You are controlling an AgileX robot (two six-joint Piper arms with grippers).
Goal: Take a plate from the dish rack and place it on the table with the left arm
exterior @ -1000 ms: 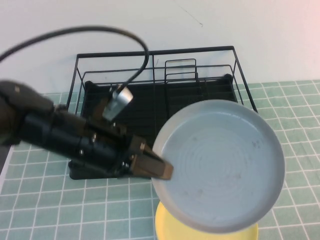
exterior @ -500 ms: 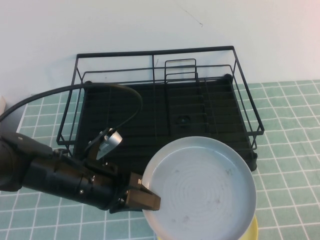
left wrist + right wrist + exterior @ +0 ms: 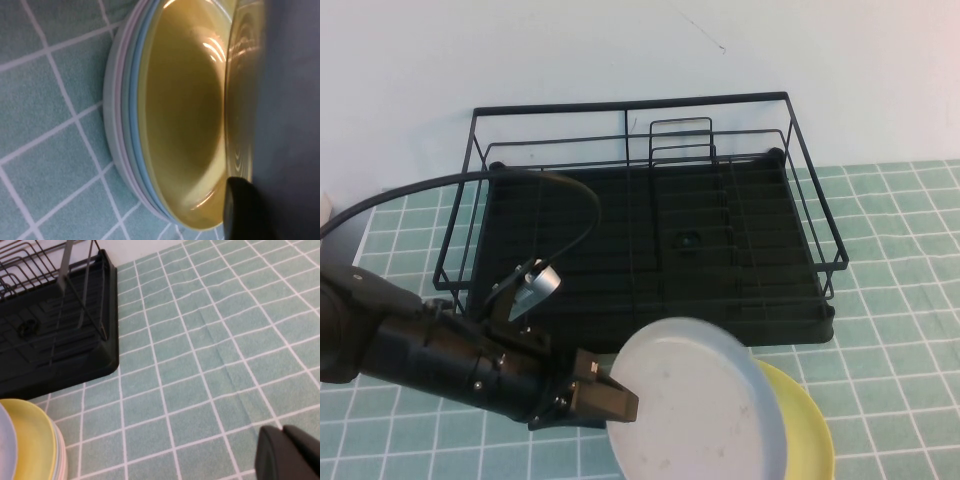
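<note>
My left gripper (image 3: pixel 617 405) is opening at the rim of the pale grey-white plate (image 3: pixel 700 410). It is letting go of the tilted plate, plain side toward the high camera, in front of the black wire dish rack (image 3: pixel 620 260) and just over a yellow plate (image 3: pixel 807 430). In the left wrist view one dark finger (image 3: pixel 245 212) lies against the tilted plate (image 3: pixel 287 100), close beside the yellow plate (image 3: pixel 185 115). My right gripper (image 3: pixel 290 452) is out of the high view. In the right wrist view it hovers shut and empty over the mint-green tiled table (image 3: pixel 200 365).
The yellow plate tops a small stack of pale blue and pink plates (image 3: pixel 125 100) on the table (image 3: pixel 890 300), near the rack's front right corner (image 3: pixel 107 360). The rack holds no dishes. A white wall stands behind it.
The left arm has carried the plate down. The plate has turned from face-up to tilted, and now partly covers the yellow plate.
</note>
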